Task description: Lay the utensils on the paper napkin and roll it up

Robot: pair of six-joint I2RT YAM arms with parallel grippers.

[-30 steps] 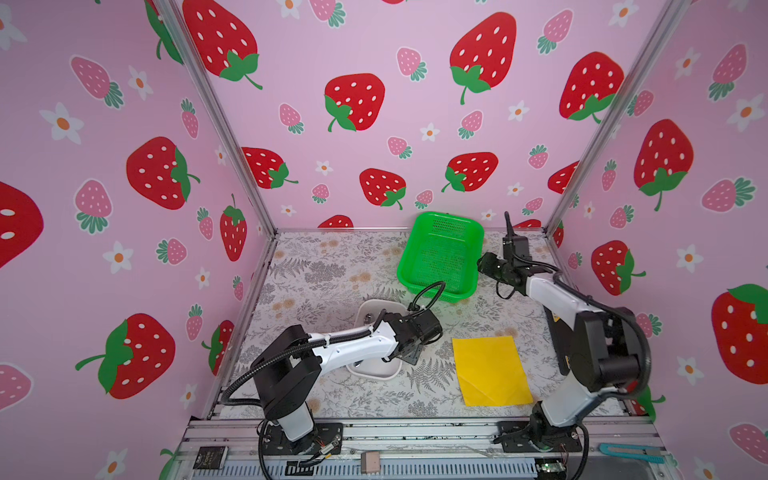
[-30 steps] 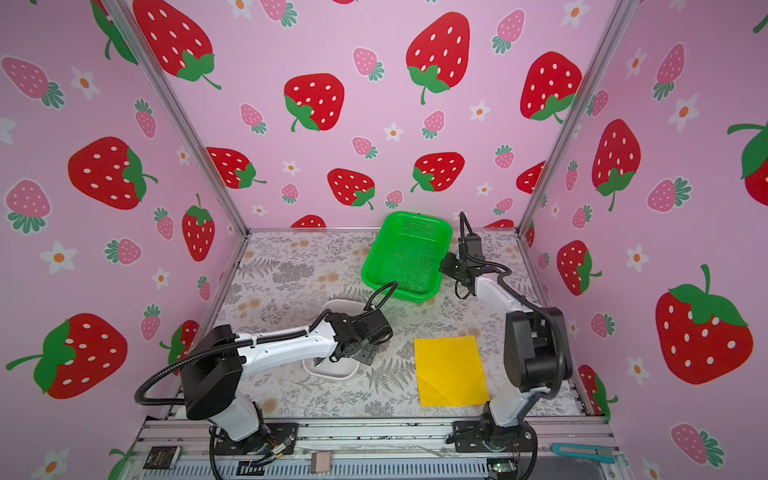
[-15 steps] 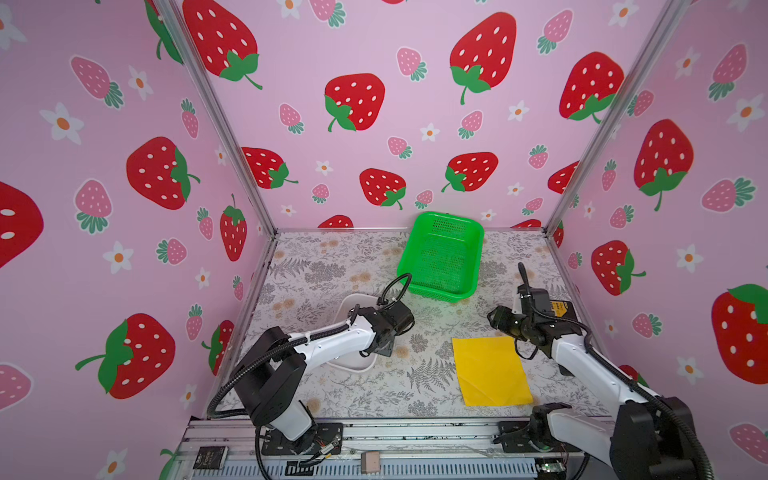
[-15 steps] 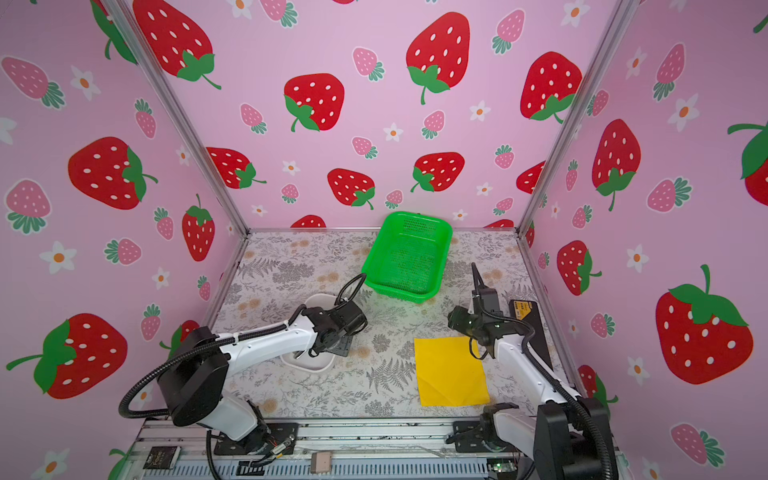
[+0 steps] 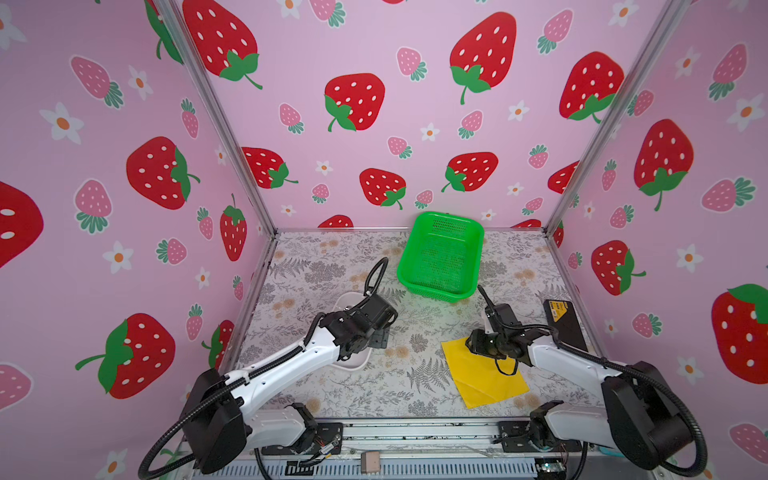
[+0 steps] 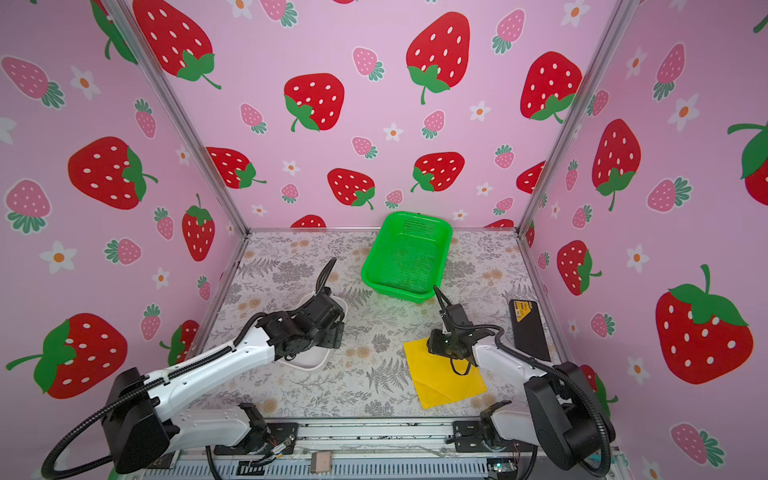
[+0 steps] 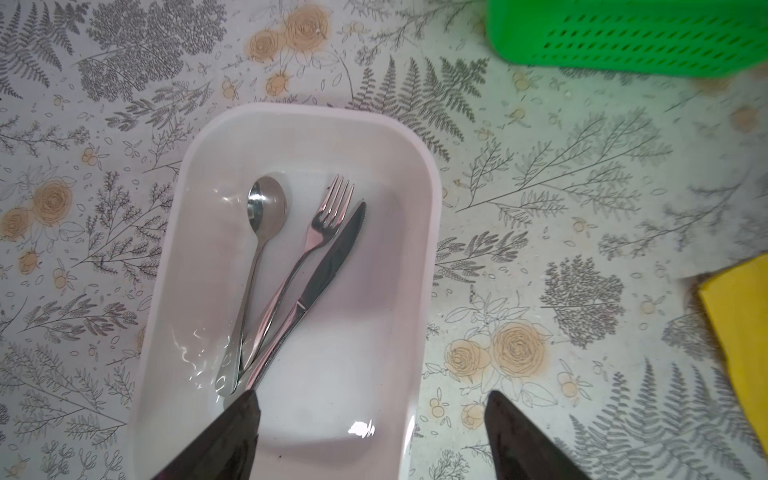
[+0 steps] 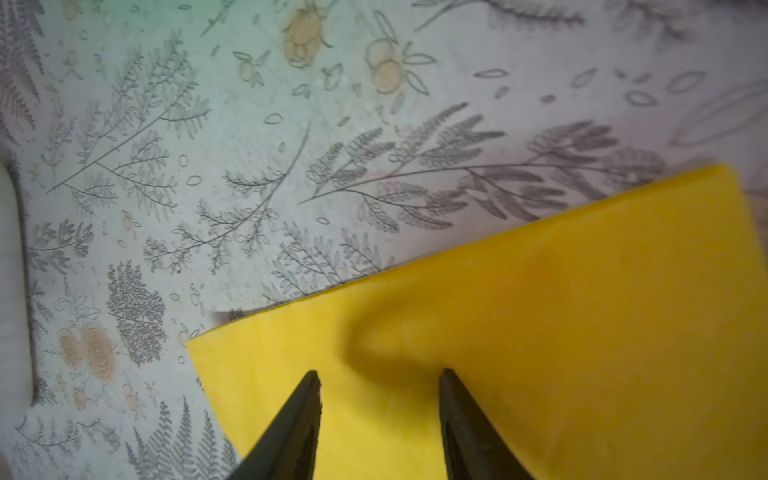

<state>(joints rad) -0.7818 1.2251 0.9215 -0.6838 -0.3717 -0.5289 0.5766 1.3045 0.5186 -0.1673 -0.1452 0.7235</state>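
Note:
The utensils lie in a white tray (image 7: 428,232): a spoon (image 7: 266,208), a fork (image 7: 328,216) and a knife (image 7: 332,257), all shiny silver, their handles bunched together. My left gripper (image 7: 372,399) hangs open over the tray's near end, one fingertip by the handles and the other outside the rim. In both top views the arm hides the utensils. The paper napkin (image 5: 482,382) (image 6: 440,382) lies flat, bright yellow, at front right. My right gripper (image 8: 380,374) stands open just over its far left corner (image 8: 540,311), with nothing between the fingers.
A green mesh basket (image 5: 440,257) (image 6: 405,257) stands at the back middle. A black box (image 5: 563,324) (image 6: 528,328) lies by the right wall. The tray (image 5: 353,363) (image 6: 307,363) sits left of centre under my left arm. Floral table covering lies between tray and napkin.
My right arm swung from beside the green basket forward onto the napkin's far corner, its jaws narrowing a little. My left gripper drew back leftward over the tray.

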